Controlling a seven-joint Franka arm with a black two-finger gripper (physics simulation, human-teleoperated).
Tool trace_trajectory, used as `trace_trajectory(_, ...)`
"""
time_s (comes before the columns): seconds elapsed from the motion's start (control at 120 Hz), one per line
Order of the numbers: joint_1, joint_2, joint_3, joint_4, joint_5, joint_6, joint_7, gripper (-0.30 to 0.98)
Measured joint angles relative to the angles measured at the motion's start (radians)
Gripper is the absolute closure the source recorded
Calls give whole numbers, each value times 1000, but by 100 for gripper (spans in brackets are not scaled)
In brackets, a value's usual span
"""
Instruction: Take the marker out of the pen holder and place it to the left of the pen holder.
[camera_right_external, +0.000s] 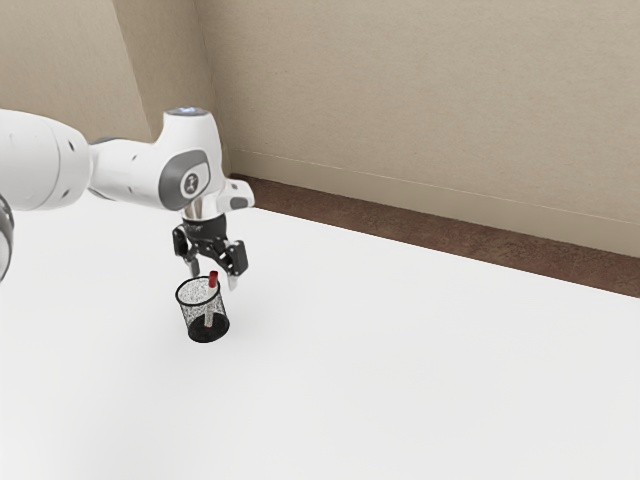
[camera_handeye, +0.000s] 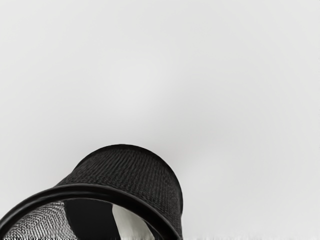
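Observation:
In the exterior view my gripper (camera_right_external: 213, 271) points down just above the pen holder, open, its two fingers spread apart near the rim. The black mesh pen holder (camera_right_external: 191, 314) stands upright on the table. A marker (camera_right_external: 212, 281) with a red upper end and a pale body stands inside it, that end sticking out above the rim, close to the space between the fingers. In the wrist view the pen holder (camera_handeye: 135, 167) is large at the lower edge; a pale strip shows inside it, and I cannot tell whether that is the marker.
A white table (camera_right_external: 400, 370) surrounds the pen holder. Behind its far edge lie a brown floor strip (camera_right_external: 450, 238) and a beige wall (camera_right_external: 420, 90). My arm reaches in from the exterior view's left, above the table.

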Motion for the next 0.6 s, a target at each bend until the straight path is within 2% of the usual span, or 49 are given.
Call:
trace_trajectory(0.208, -7, -10, 0, -16, 0, -4, 22, 4)
trace_trajectory(0.358, -8, -14, 0, -17, 0, -4, 33, 11)
trace_trajectory(0.6, -9, -28, 0, -17, 0, -6, 47, 53)
